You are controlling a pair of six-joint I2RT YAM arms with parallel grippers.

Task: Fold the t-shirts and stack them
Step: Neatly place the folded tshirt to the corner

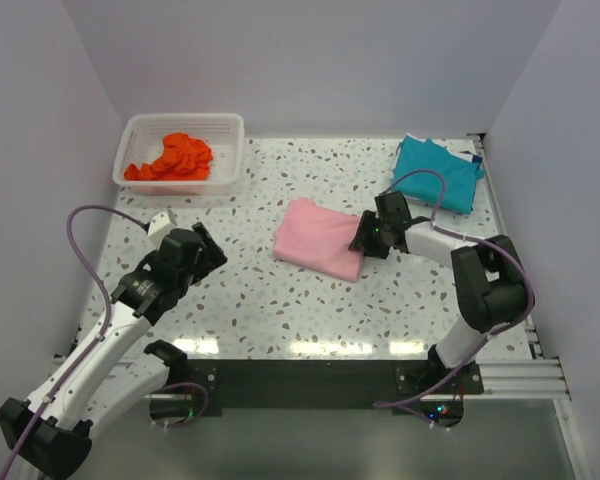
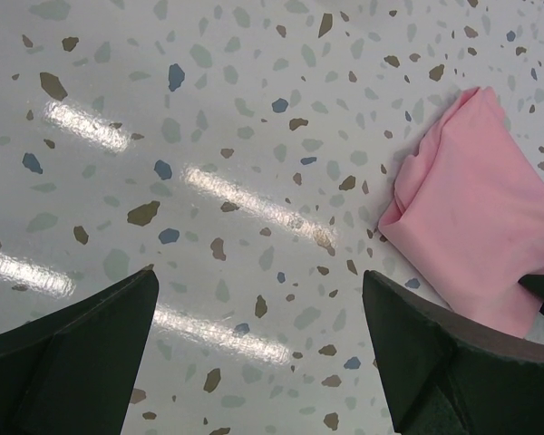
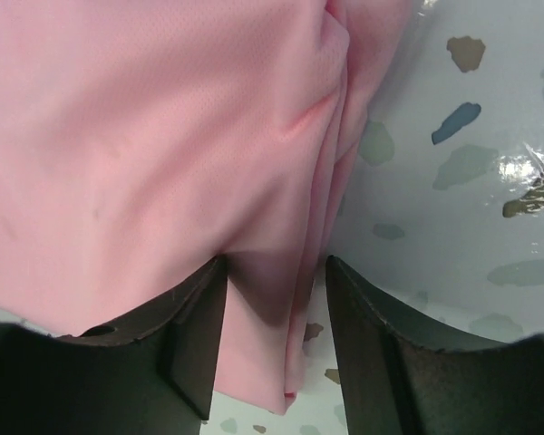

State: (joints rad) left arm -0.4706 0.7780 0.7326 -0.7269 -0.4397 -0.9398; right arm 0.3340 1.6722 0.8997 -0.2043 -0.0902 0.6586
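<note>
The light pink t-shirt (image 1: pixel 315 238) lies folded at the middle of the table. My right gripper (image 1: pixel 365 238) is open at its right edge. In the right wrist view the folded pink edge (image 3: pixel 145 136) sits between the jaws (image 3: pixel 275 267), touching the left finger, with a gap to the right one. My left gripper (image 1: pixel 208 252) is open and empty above bare table, left of the pink shirt (image 2: pixel 480 208). The teal blue t-shirt (image 1: pixel 438 172) lies folded at the back right. The orange-red t-shirt (image 1: pixel 172 160) lies crumpled in the basket.
The white mesh basket (image 1: pixel 234 150) stands at the back left. White walls enclose the table on three sides. A metal rail (image 1: pixel 510 260) runs along the right edge. A speckled tabletop (image 2: pixel 208 136) stretches between my left gripper and the pink shirt.
</note>
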